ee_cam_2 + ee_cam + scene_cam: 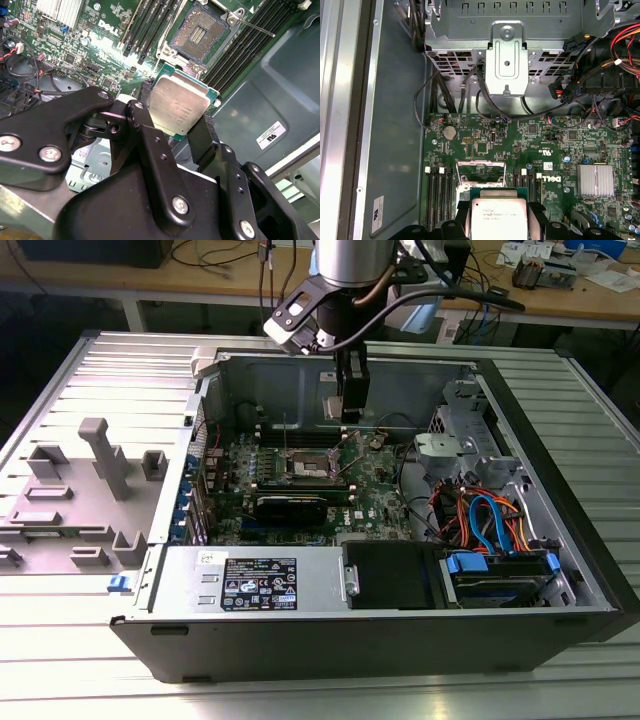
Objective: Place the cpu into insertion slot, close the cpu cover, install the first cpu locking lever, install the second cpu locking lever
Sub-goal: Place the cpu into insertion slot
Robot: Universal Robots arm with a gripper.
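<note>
The gripper (352, 390) hangs in the upper middle of the exterior view, over the open computer case (350, 640). Its fingers (145, 132) are clamped on the edges of the chip (179, 107), which is held in the air near the socket (197, 35). The socket's dark centre lies bare on the green board (90, 45).

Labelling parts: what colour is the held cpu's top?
Silver-grey, with a green edge; the cpu shows best in the second wrist view.
</note>
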